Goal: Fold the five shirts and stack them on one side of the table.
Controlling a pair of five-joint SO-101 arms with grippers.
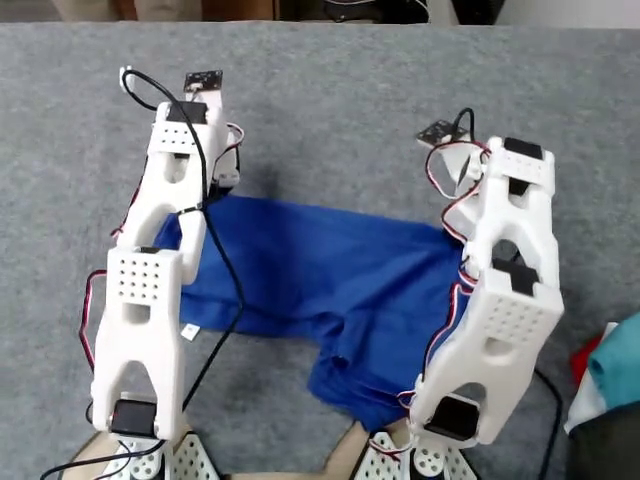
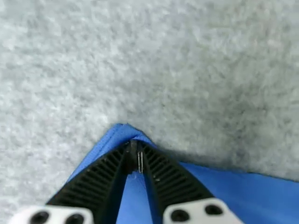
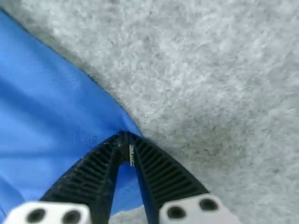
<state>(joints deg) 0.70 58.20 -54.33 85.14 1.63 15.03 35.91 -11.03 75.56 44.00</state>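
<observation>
Could lose the shirt point(image 1: 320, 270) on either side: caught only at the very tip of a far corner by each end effector, so likely to slide free under a quick pull or under drag against the nappy grey desk point(image 1: 350, 110). Might also fold crooked if raised unevenly, given the bunched, rumpled near edge by the right arm's base. Could snag on the black cable point(image 1: 228, 275) trailing from the left arm across the cloth. Worth watching the heap of other clothes point(image 1: 605, 375) at the desk's right edge too, near enough to be brushed by the right arm.

Left end effector point(image 2: 134, 156): closed tight on the shirt's far left corner, with a small point of blue poking past the tips onto the desk. Right end effector point(image 3: 125, 148): likewise clamped fully shut, tips pressed together over the far right corner at the cloth's edge. As for the shirt: spread across the middle of the desk between the two arms, fairly flat at the far side, creased toward the near one.
</observation>
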